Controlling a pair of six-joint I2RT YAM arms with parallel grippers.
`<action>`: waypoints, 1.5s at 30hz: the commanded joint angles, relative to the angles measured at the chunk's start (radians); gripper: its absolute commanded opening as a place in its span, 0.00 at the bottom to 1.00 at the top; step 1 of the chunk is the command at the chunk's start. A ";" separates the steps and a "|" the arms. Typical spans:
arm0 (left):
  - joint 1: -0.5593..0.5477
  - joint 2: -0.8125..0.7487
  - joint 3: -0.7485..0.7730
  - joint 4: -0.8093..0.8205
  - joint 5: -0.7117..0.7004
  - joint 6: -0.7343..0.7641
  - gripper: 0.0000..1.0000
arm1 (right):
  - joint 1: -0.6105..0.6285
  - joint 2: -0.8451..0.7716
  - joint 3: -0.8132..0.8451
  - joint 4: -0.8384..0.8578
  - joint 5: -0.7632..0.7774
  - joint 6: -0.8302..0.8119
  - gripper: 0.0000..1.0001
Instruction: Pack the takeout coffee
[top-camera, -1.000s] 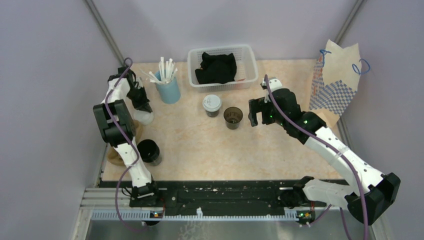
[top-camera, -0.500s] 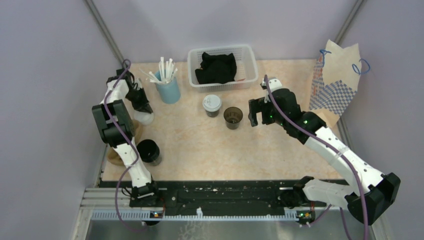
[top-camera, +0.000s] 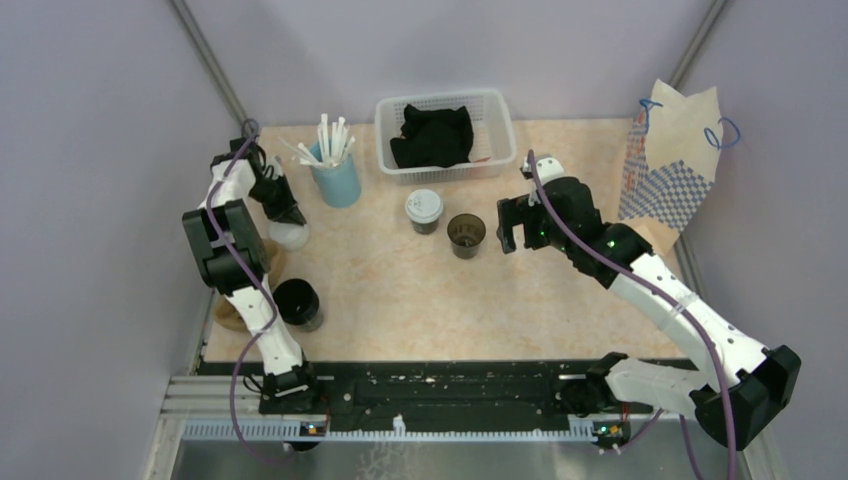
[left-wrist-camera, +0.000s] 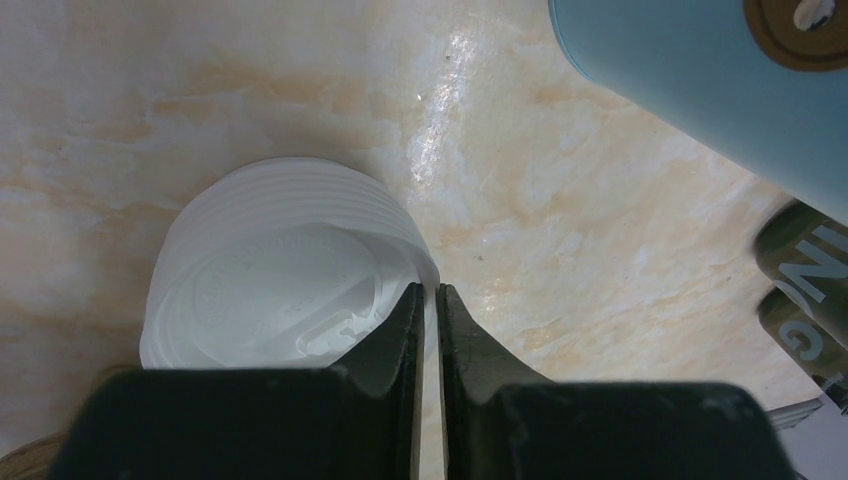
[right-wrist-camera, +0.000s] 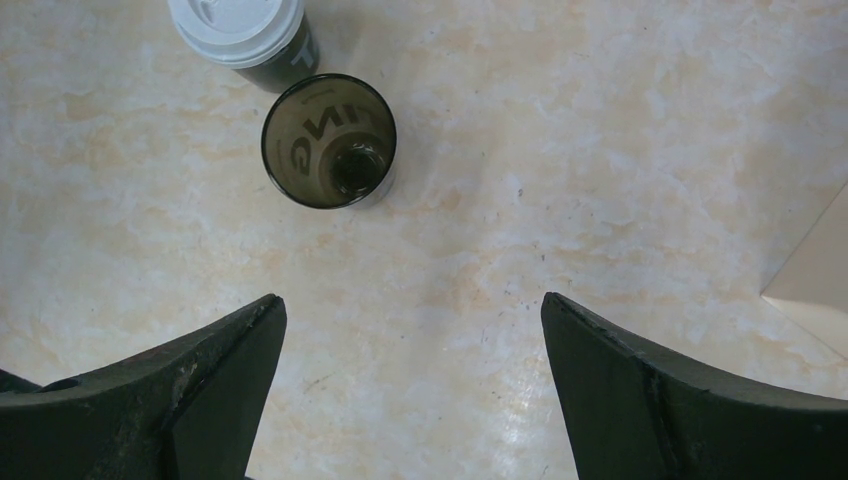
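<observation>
The lidded cup (top-camera: 424, 210) is ready, the open cup (top-camera: 466, 234) bare — left gripper (left-wrist-camera: 427, 300) pinches a white lid (left-wrist-camera: 270, 280), right gripper (right-wrist-camera: 410, 300) gapes wide — packing looks not yet begun

The top camera overlooks the whole table (top-camera: 400, 300); both wrist cameras face it closely, the right sharing the lidless cup (right-wrist-camera: 329, 141).

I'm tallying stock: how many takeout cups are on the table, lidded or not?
3: a white-lidded cup in the middle, an open cup just right of it, and a black cup near the front left edge. Others may be hidden.
</observation>
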 joint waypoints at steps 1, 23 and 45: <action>0.011 -0.053 -0.002 0.025 0.043 0.000 0.12 | 0.016 0.007 0.046 0.025 0.006 -0.013 0.99; 0.050 -0.075 -0.028 0.025 0.128 0.014 0.14 | 0.015 0.008 0.047 0.029 -0.005 -0.007 0.99; 0.053 -0.038 -0.040 0.044 0.158 0.016 0.20 | 0.015 0.011 0.048 0.028 -0.006 -0.007 0.99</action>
